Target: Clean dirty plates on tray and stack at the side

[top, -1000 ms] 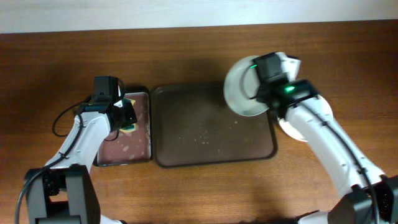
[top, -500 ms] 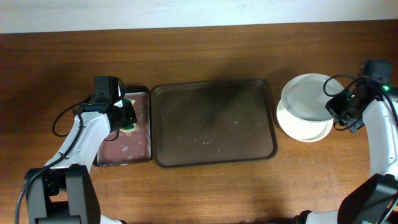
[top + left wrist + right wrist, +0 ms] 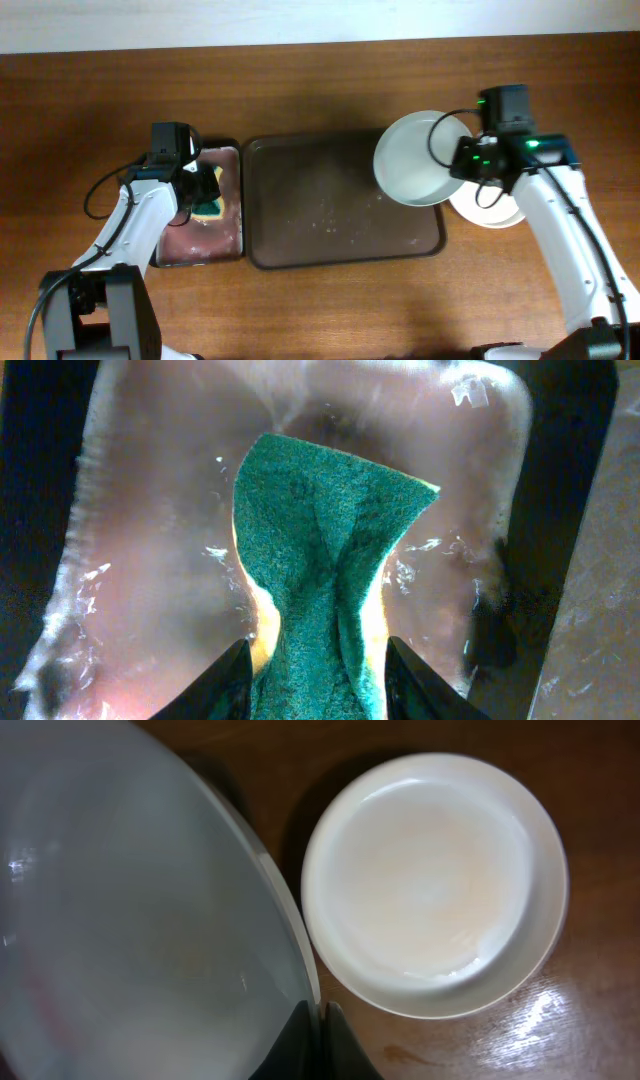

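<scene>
Plates are sitting apart: the pale plate [image 3: 420, 158] is hanging face-up over the right end of the tray [image 3: 300, 235], whose long axis is running left to right, and the pinkish plate [image 3: 435, 885] is resting on the table [image 3: 320, 310] just beyond. The right gripper [image 3: 320, 1020] is pinching the pale plate's right rim, its arm reaching in diagonally. The left gripper [image 3: 318, 680] is straddling the green sponge [image 3: 320, 540] over the sponge tray [image 3: 225, 235]; I cannot tell whether it is squeezing.
</scene>
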